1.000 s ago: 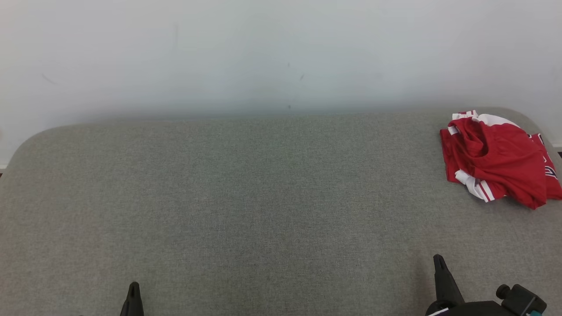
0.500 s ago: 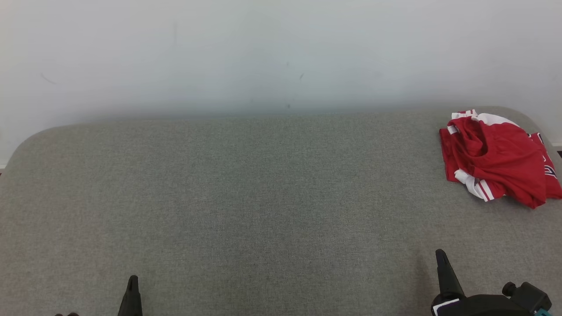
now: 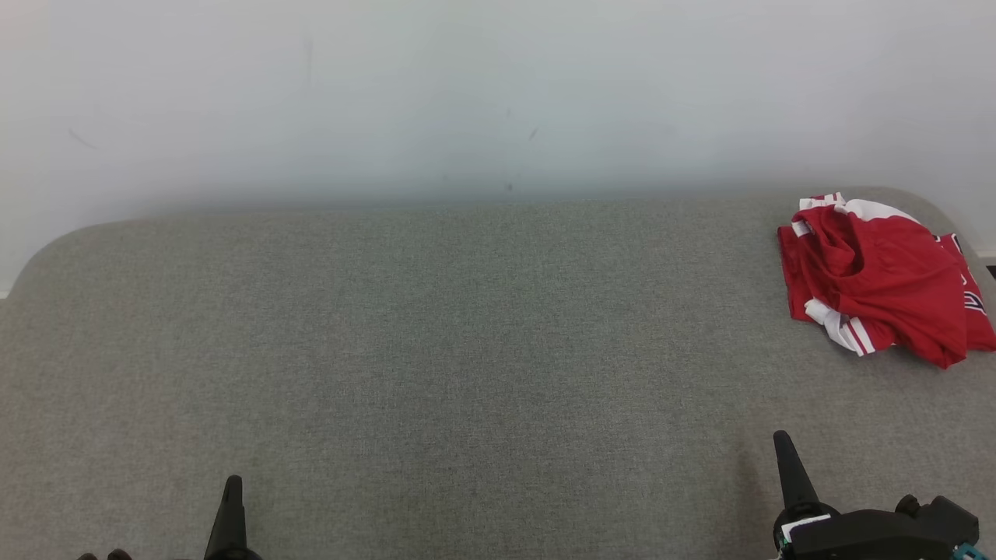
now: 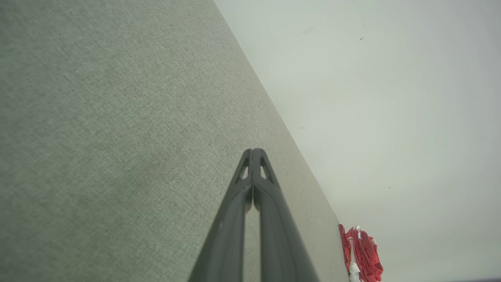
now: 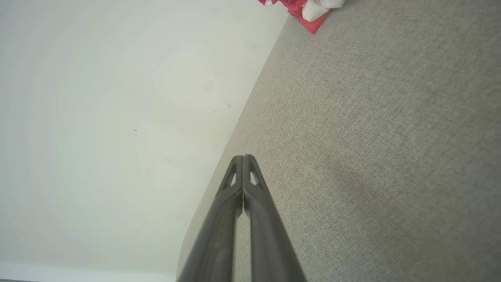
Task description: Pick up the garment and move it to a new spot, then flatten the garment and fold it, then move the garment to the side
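Note:
The garment (image 3: 883, 281) is a crumpled red piece with white striped trim, lying at the far right of the grey fabric surface (image 3: 467, 350). It also appears small in the left wrist view, garment (image 4: 364, 252), and at the top edge of the right wrist view, garment (image 5: 309, 9). My left gripper (image 3: 232, 486) rises at the lower left, shut and empty, its tips pressed together in its wrist view, left gripper (image 4: 253, 150). My right gripper (image 3: 780, 443) stands at the lower right, well short of the garment, shut and empty too, right gripper (image 5: 243, 157).
A plain pale wall (image 3: 498, 93) rises right behind the surface's far edge. The surface has rounded corners at the far left and far right. Wide bare fabric lies between my grippers and the garment.
Both grippers have crept a little farther up into the head view, the right one also tilting slightly. The garment has not moved.

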